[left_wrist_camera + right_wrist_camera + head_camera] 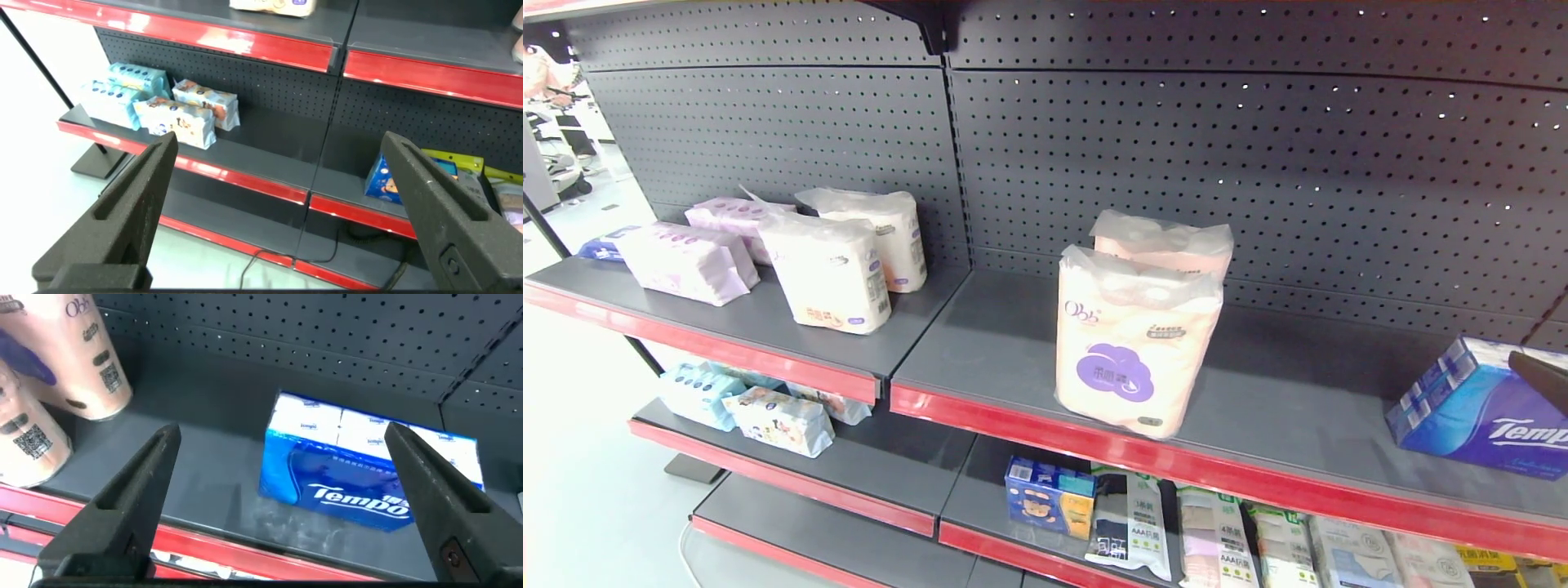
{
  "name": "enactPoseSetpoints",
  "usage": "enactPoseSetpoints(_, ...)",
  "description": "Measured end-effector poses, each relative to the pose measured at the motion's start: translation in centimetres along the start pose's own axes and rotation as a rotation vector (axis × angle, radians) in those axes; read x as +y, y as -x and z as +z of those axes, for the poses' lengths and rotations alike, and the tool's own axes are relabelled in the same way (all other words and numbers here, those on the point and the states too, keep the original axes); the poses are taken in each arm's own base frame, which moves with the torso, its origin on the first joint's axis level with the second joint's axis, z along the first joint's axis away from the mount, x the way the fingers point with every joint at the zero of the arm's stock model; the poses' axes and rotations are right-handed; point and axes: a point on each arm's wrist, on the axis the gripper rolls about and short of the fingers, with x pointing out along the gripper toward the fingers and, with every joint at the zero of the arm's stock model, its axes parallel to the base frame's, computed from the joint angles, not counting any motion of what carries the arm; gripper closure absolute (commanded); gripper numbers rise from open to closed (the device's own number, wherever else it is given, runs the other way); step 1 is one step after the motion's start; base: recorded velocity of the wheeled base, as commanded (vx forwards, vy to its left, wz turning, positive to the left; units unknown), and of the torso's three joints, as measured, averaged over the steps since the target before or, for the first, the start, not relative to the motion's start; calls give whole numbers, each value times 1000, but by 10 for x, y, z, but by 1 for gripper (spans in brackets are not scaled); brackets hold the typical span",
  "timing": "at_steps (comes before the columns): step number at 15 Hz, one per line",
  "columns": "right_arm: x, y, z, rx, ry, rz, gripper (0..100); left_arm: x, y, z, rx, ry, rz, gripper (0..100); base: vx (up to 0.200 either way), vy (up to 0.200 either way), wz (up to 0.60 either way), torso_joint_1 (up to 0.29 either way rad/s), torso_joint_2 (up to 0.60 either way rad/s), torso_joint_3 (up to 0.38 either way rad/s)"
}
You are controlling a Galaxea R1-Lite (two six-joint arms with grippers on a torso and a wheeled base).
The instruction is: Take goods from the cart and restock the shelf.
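blue tissue pack [1478,416] looks placed on shelf [1282,384] at 4 o'clock of pink roll pack [1135,343]; right gripper [279,434] and left gripper [279,140] both spread open, empty, so next: fetch from cart.

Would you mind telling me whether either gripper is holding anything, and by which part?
Nothing is held: the left gripper and right gripper are both open; the blue tissue pack lies ungripped.
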Motion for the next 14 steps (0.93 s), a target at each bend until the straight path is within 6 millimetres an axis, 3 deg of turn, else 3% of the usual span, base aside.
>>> enactPoseSetpoints(5,0,-3,0,3,0,4,0,0,0,0,0,0,-1,0,0,0,-600,0,5,2)
enactPoseSetpoints(14,1,-8,-4,36,-14,14,0,0,0,0,0,0,-1,0,0,0,0,0,0,0)
